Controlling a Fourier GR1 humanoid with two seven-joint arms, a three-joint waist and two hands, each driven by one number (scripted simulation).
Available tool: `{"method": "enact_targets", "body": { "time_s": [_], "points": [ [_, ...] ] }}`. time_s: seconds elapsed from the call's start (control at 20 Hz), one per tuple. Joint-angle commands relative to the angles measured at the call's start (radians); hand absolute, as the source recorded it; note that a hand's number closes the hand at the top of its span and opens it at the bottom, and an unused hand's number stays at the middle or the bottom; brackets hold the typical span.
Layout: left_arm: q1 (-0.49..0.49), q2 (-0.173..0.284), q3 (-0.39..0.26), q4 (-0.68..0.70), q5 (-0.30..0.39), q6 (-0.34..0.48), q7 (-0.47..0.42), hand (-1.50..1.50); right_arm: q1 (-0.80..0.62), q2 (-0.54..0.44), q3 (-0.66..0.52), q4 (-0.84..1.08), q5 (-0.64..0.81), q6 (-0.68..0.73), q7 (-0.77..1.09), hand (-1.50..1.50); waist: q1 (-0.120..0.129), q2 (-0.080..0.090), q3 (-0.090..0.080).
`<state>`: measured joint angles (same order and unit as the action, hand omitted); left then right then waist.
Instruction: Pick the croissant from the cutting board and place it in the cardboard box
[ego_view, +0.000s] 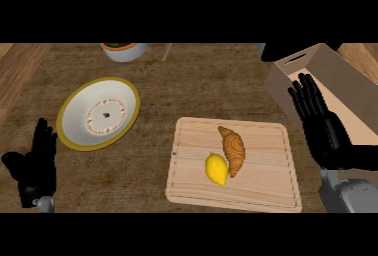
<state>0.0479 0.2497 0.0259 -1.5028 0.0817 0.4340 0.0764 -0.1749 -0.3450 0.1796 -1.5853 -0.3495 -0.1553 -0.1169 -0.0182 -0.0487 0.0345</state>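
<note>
- I see the croissant (232, 150) lying mid cutting board (255, 192), touching a lemon (215, 169).
- My right robot hand (325, 132) hangs open, empty, over the cardboard box (354, 92) near the counter's right edge.
- Pick not begun; next I reach left and down.

Head view, steeply down onto counter (192, 95)

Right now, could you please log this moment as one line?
croissant: on cutting board, beside lemon | right hand: open, at cardboard box | left hand: resting

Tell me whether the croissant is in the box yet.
Not yet. The croissant lies on the cutting board beside the lemon; the cardboard box stands apart.
</note>
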Motion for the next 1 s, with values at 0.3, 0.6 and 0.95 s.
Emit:
{"method": "enact_targets", "body": {
  "time_s": [0.3, 0.6, 0.95],
  "points": [
    [-0.064, 0.07, -0.036, -0.091, 0.149, -0.248, 0.085, 0.0, -0.137, -0.302, 0.054, 0.011, 0.401, -0.047, 0.087, -1.5, -0.013, 0.032, -0.05],
    [-0.035, 0.117, 0.018, -0.149, 0.262, -0.37, 0.124, 0.0, 0.003, -0.126, 0.077, -0.082, 0.377, -0.083, -0.255, -1.5, 0.018, 0.046, -0.034],
    [-0.063, 0.124, 0.022, -0.142, 0.28, -0.387, 0.158, 0.0, -0.07, -0.317, 0.251, -0.191, 0.683, 0.0, 0.139, -1.5, 0.021, 0.041, -0.04]
  ]
}}
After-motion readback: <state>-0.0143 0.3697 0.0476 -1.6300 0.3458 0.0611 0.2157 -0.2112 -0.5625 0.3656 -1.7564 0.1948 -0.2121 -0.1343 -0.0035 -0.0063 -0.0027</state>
